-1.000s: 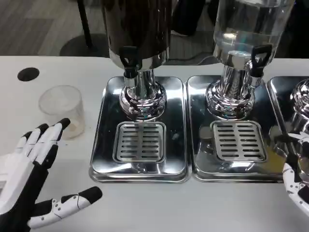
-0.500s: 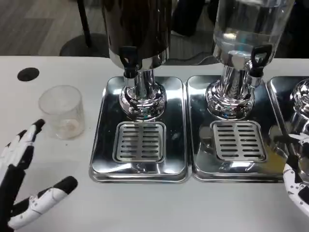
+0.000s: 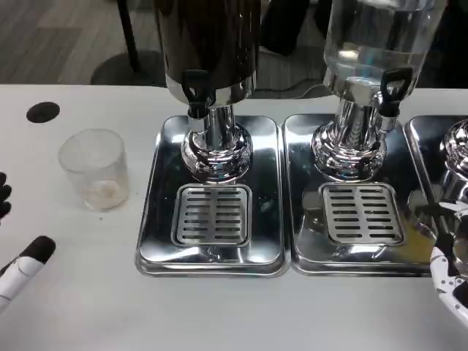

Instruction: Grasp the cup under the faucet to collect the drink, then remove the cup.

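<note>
The cup, clear plastic and upright, stands on the white bench near its left edge, just beside the left edge of the shiny tray that carries the dark drink dispenser and its black faucet, not under that faucet. The left hand shows at the bench's left edge, well apart from the cup, with its fingers spread and nothing in them. The right hand sits at the right edge beside the second tray; whether it is spread or closed cannot be told.
</note>
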You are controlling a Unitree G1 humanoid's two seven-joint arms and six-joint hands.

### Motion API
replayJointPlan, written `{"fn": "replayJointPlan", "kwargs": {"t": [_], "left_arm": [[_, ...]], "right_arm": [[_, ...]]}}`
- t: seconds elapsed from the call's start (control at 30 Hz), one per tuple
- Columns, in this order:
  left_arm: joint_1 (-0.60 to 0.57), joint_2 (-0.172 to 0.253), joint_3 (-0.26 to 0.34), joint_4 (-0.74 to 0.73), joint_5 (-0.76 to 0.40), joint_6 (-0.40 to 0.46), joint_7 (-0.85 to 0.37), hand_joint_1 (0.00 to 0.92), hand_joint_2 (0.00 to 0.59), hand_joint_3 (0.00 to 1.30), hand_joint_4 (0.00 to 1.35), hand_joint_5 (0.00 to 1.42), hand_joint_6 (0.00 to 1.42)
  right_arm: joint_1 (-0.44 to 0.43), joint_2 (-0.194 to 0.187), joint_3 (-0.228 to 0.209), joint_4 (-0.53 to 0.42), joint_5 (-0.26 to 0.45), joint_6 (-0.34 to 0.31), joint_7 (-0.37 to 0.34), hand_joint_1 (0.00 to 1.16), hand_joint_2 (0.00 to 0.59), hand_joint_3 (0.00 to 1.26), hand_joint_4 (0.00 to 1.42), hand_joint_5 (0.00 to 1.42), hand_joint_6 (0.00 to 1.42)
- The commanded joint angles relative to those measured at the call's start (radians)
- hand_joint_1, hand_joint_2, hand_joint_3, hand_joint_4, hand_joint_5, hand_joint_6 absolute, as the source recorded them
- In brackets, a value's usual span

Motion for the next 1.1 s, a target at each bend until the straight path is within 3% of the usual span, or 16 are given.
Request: {"fn": "replayJointPlan", "kwargs": {"t": [0.03, 0.33, 0.63, 0.83, 1.1], "left_arm": [[-0.048, -0.024, 0.031, 0.069, -0.054, -0.011, -0.033, 0.251, 0.037, 0.00, 0.00, 0.06, 0.08], [-0.142, -0.031, 0.065, 0.177, -0.079, -0.006, -0.052, 0.265, 0.034, 0.00, 0.00, 0.08, 0.09], [-0.253, -0.015, 0.066, 0.317, -0.023, -0.014, -0.022, 0.271, 0.042, 0.00, 0.00, 0.09, 0.10], [-0.342, -0.018, 0.042, 0.432, 0.047, -0.017, 0.035, 0.309, 0.053, 0.00, 0.00, 0.09, 0.10], [-0.421, -0.001, -0.007, 0.497, 0.142, -0.001, 0.096, 0.427, 0.067, 0.00, 0.00, 0.09, 0.11]], "right_arm": [[0.007, -0.003, -0.010, -0.004, 0.007, -0.004, -0.015, 0.55, 0.583, 0.37, 0.24, 0.18, 0.16], [0.008, -0.002, -0.011, -0.003, 0.009, -0.007, -0.016, 0.54, 0.583, 0.37, 0.24, 0.18, 0.16], [0.010, -0.003, -0.016, -0.010, 0.014, -0.008, -0.015, 0.54, 0.583, 0.37, 0.24, 0.18, 0.16], [0.016, -0.004, -0.023, -0.014, 0.022, -0.013, -0.016, 0.54, 0.583, 0.37, 0.24, 0.18, 0.16], [0.021, -0.005, -0.033, -0.026, 0.034, -0.018, -0.015, 0.54, 0.583, 0.37, 0.24, 0.18, 0.16]]}}
